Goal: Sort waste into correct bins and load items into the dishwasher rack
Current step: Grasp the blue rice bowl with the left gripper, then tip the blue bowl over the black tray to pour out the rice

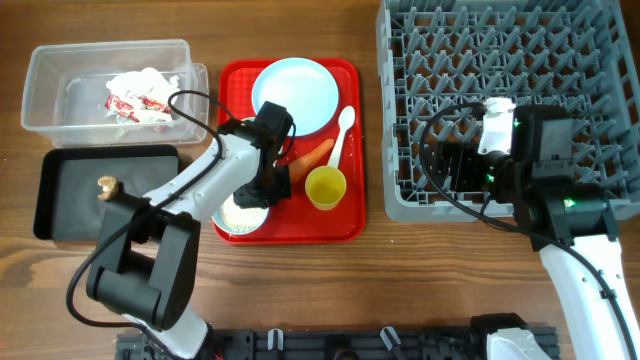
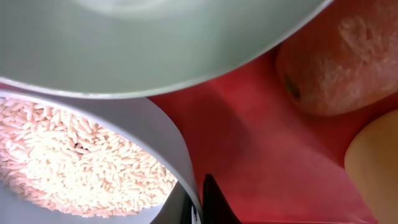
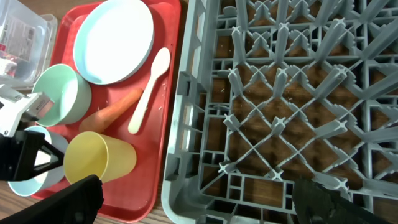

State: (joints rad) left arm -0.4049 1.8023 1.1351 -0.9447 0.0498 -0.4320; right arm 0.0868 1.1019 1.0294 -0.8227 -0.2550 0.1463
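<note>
My left gripper (image 1: 262,185) is low over the red tray (image 1: 300,225), its fingers (image 2: 199,199) pinching the rim of a light-blue bowl (image 1: 240,215) filled with white rice (image 2: 68,155). A mint-green bowl (image 3: 59,93) stands just behind it. The orange carrot (image 1: 312,155), yellow cup (image 1: 325,187), white spoon (image 1: 341,135) and light-blue plate (image 1: 295,93) lie on the same tray. My right gripper (image 3: 202,211) is open and empty above the near-left corner of the grey rack (image 1: 385,120).
The clear tub (image 1: 45,100) at the back left holds crumpled paper and a red wrapper (image 1: 140,92). The black tray (image 1: 70,190) in front of it holds a brown food scrap (image 1: 106,185). The red tray sits between the bins and the rack.
</note>
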